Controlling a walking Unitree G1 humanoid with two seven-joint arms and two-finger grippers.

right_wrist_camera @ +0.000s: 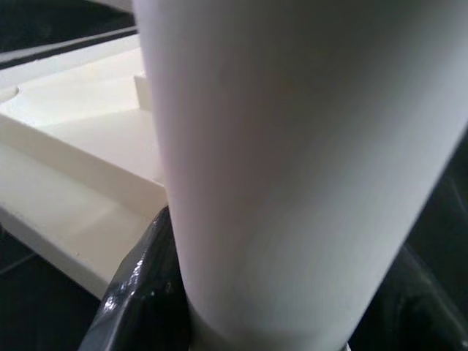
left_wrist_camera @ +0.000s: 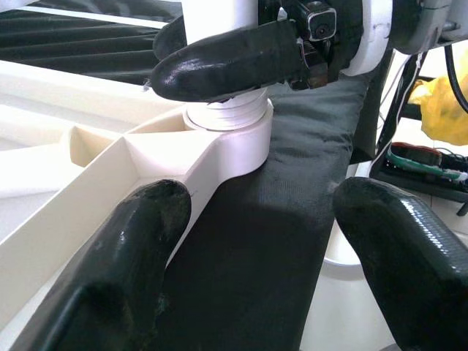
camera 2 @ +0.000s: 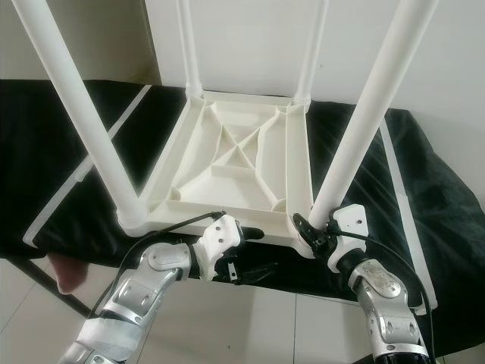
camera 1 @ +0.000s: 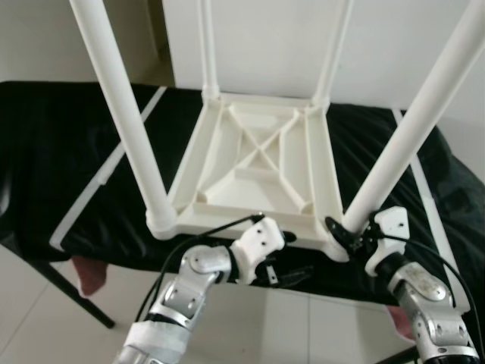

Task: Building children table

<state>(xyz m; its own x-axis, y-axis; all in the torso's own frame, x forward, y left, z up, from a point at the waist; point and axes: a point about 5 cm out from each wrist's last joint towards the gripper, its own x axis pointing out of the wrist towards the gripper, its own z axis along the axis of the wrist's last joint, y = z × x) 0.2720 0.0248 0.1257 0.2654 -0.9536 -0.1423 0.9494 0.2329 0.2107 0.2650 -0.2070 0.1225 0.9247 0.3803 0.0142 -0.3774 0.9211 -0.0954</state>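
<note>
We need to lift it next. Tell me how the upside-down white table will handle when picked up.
The table is probably light and stiff: it looks like moulded plastic with ribs underneath. Its legs are smooth and round, so the right gripper clamping one might slip. Four tall legs probably make it top-heavy and prone to tilting.

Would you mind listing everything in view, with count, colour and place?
Tabletop: one, white, upside down on the black cover.
Table legs: four, white, standing up from the tabletop's corners.
Cover: one, black with white stripes, spread under the tabletop.
Floor: pale tiles, below the near edge.
Left gripper: black fingers open, at the tabletop's near edge.
Right gripper: black fingers shut round the base of the near right leg.
</note>
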